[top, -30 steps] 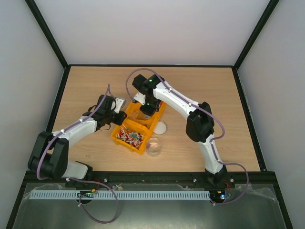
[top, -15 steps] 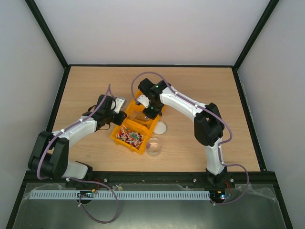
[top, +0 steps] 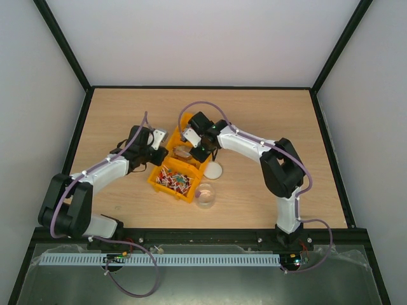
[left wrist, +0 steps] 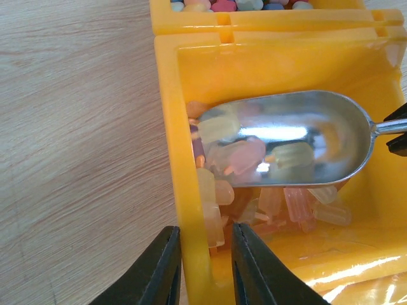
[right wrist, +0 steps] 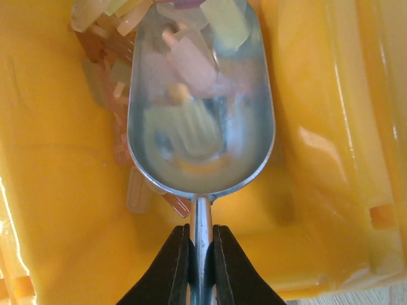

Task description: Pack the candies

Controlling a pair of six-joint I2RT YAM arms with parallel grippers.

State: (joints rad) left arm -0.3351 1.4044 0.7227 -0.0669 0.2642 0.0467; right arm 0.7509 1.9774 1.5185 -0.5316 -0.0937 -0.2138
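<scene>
The candies, tiny round sweets, pink and blue among them, are seen in the far yellow box, just past the middle yellow box. The middle box's side wall is pinched by the left gripper, one finger on each side, with the arm stretched low over the table. A metal scoop is held by its thin handle in the tightly closed right gripper and laid on pale long sweets there. Nearby are set red-and-white sticks, a clear jar and a white lid.
</scene>
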